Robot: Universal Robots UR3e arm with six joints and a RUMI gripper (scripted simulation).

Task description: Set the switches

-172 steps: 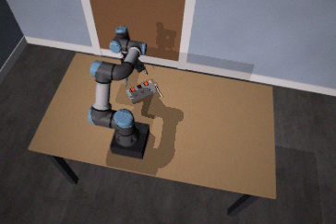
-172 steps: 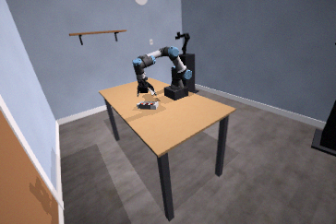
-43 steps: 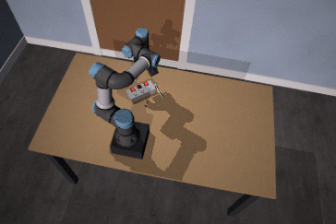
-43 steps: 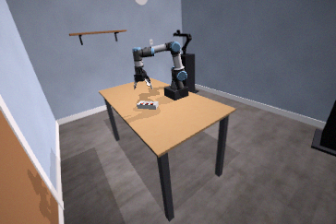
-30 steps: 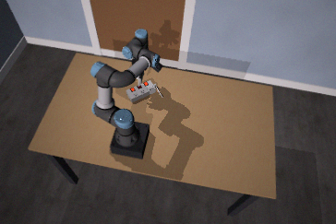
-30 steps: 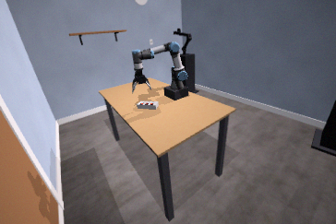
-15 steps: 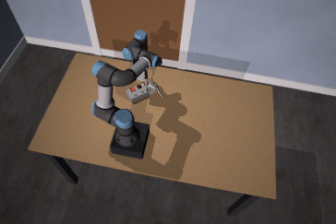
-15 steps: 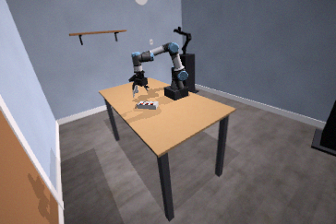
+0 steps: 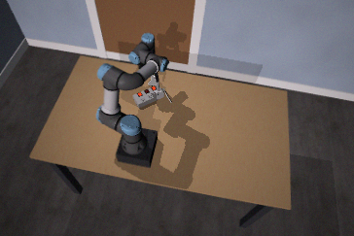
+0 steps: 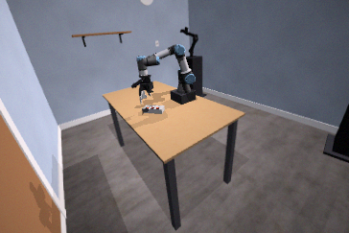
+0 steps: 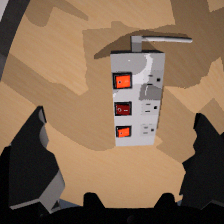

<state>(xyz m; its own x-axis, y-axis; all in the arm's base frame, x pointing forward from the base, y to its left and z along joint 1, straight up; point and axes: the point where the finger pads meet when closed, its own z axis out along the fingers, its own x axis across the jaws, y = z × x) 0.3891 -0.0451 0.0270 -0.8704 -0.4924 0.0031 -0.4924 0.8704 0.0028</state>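
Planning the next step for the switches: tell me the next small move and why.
Probably lower the open, empty end effector onto the middle switch and press it. It looks dark, so likely off, while the cable-end switch and the far switch glow; the strip lies face up.
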